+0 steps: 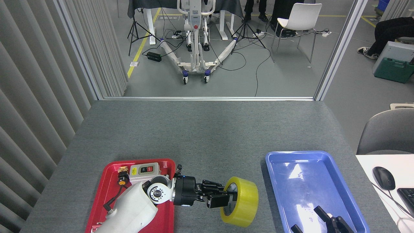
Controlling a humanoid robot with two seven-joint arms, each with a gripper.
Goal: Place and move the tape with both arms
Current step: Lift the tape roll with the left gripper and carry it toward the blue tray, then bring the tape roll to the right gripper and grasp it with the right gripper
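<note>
Two grippers | left gripper (pixel 226 199) pinching tape (pixel 240 201) | right gripper (pixel 326 223) spread | no legible writing

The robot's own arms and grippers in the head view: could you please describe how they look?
The left arm has a smooth white rounded shell, a white wrist joint with a round grey disc, and a thin black cable. Its left gripper is black, with blocky jointed fingers and a small blue light. Only the right gripper's black fingers show.

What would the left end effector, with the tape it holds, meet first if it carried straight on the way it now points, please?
The left end effector points rightward, gripping the tape. Straight ahead comes a strip of bare table, then the near left wall of the blue tray. Its height above the table is unclear, so it might pass over the rim.
</note>
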